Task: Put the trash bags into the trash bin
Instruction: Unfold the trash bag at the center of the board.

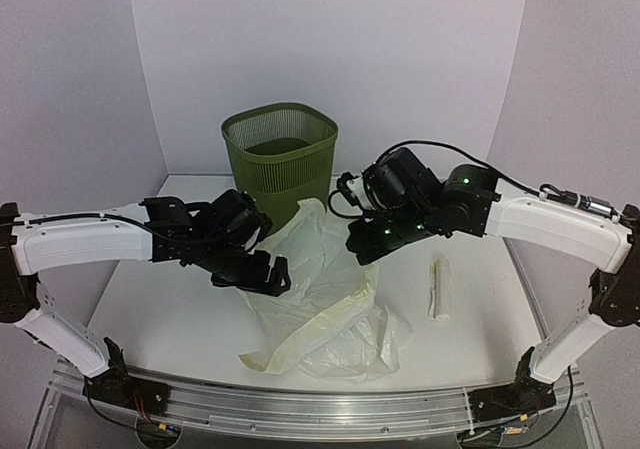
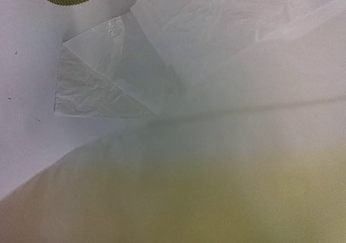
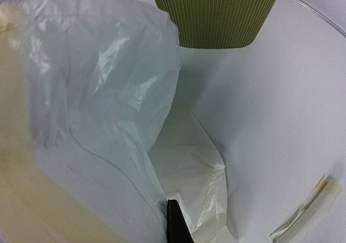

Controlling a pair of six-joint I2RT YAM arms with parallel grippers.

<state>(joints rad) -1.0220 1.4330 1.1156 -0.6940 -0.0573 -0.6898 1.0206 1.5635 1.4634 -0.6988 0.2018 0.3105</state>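
**A:** Where does it stand?

**B:** Your right gripper [image 1: 357, 242] is pinched closed on a fold of the large thin translucent yellowish-white plastic film bag [image 1: 325, 304]. Most of the bag lies spread on the white table [image 1: 160, 309], in front of the olive-green slatted plastic bin [image 1: 278, 159]. Your left gripper [image 1: 268, 274] stands spread wide at the film's edge, holding nothing.

**A:** What could spoil it?

**B:** That single thin pinch may slip as you lift. The bag looks wider than the rim, so trailing film could snag and tip the bin.
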